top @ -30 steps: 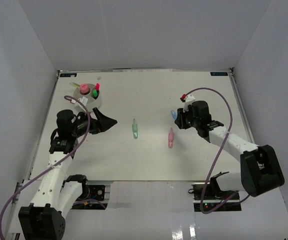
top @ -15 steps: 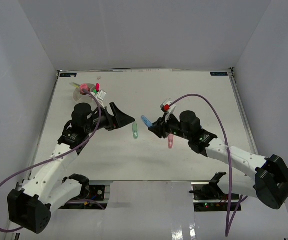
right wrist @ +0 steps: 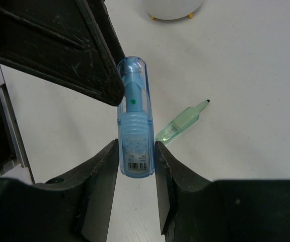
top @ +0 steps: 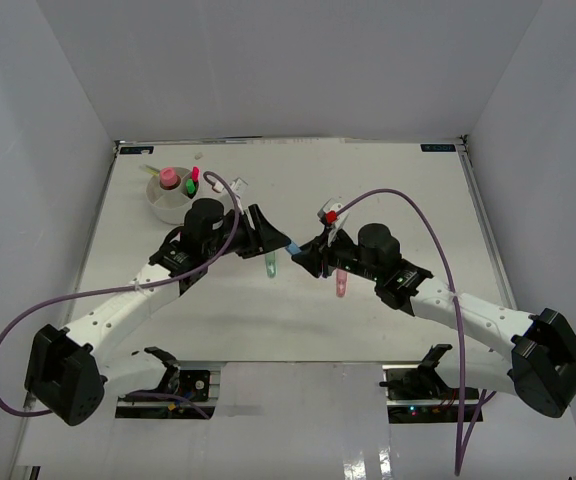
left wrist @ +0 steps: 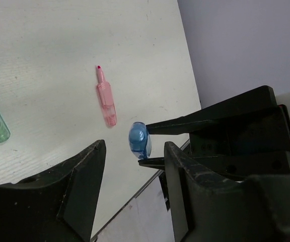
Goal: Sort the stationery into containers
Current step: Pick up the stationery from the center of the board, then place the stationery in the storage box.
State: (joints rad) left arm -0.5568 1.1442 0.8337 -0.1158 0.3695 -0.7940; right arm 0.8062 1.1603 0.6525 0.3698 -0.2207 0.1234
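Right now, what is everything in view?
organiser cup: one, white, far left of table.
pink tube: one, pink, in the cup.
green-capped marker: one, in the cup.
red-capped marker: one, in the cup.
green marker: one, pale green, lying mid-table.
pink marker: one, pink, lying right of it.
blue tube: one, clear blue, held above mid-table.
table: one, white.
right arm: one, jaws shut on the blue tube.
left arm: one, jaws open around the tube's free end.

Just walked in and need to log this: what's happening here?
Looks like a mid-air handover. The right gripper holds a blue marker; the left gripper, jaws open, straddles its free end without gripping yet. A green marker and a pink marker lie on the table; the cup already holds a few items.
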